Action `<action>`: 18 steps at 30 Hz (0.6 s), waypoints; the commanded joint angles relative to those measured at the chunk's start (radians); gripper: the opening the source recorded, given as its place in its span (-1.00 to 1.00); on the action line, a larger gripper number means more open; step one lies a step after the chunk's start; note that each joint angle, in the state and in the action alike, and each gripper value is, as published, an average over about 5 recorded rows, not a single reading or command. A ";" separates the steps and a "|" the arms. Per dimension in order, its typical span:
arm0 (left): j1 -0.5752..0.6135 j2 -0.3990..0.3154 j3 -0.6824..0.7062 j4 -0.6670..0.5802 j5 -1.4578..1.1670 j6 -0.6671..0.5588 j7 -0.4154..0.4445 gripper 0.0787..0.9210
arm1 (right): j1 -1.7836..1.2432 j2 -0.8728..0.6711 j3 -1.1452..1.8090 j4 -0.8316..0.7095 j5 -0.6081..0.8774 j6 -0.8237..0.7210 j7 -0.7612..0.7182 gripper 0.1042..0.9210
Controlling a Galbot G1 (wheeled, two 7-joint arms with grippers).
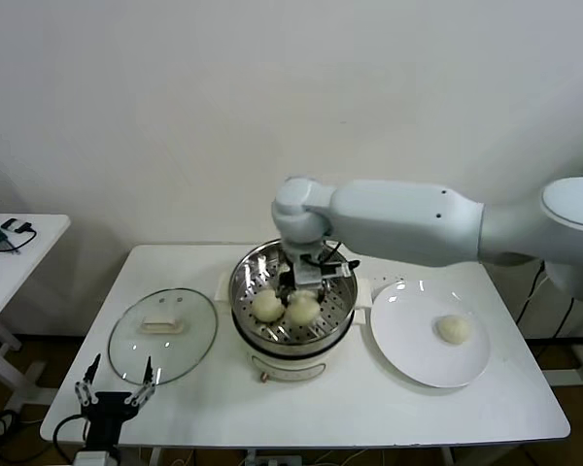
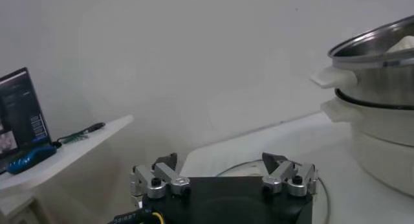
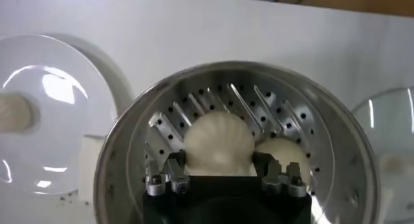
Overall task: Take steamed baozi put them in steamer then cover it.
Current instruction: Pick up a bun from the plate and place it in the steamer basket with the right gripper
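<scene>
Stainless steel rings my right gripper (image 1: 304, 287), which reaches down inside the steamer (image 1: 293, 309) over its perforated tray (image 3: 194, 109). My wrist camera shows the fingers (image 3: 169, 170) spread on either side of a steamed baozi (image 3: 218, 141), close against its flanks; I cannot tell whether the pads press it. That bun (image 1: 303, 309) is over the tray, with a 2nd baozi (image 1: 266, 305) just beside it, toward my left. A 3rd baozi (image 1: 454, 329) lies alone on the white plate (image 1: 408, 345), which sits on the white table (image 1: 369, 408) to the right of the steamer. To its left, the glass lid (image 1: 163, 335) lies flat on the table. My left gripper (image 1: 115, 388) hangs at the table's near left edge, fingers (image 2: 284, 173) apart, holding nothing
</scene>
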 commanded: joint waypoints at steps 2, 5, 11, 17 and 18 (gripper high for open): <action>0.006 0.001 -0.003 0.005 -0.005 -0.004 -0.001 0.77 | -0.051 0.011 -0.010 0.040 -0.058 0.019 -0.006 0.41; 0.006 0.000 -0.003 0.006 -0.004 -0.004 -0.001 0.77 | -0.053 0.010 -0.006 0.038 -0.057 0.007 -0.010 0.42; 0.017 -0.003 -0.003 -0.002 -0.001 -0.006 -0.002 0.77 | -0.056 0.013 0.009 0.024 -0.048 -0.015 -0.021 0.61; 0.027 -0.002 -0.008 -0.008 -0.003 -0.011 -0.003 0.77 | -0.042 0.001 0.034 0.002 -0.044 -0.012 -0.026 0.76; 0.027 -0.003 -0.008 -0.007 -0.003 -0.011 -0.003 0.77 | -0.034 -0.005 0.041 -0.002 -0.044 -0.013 -0.026 0.76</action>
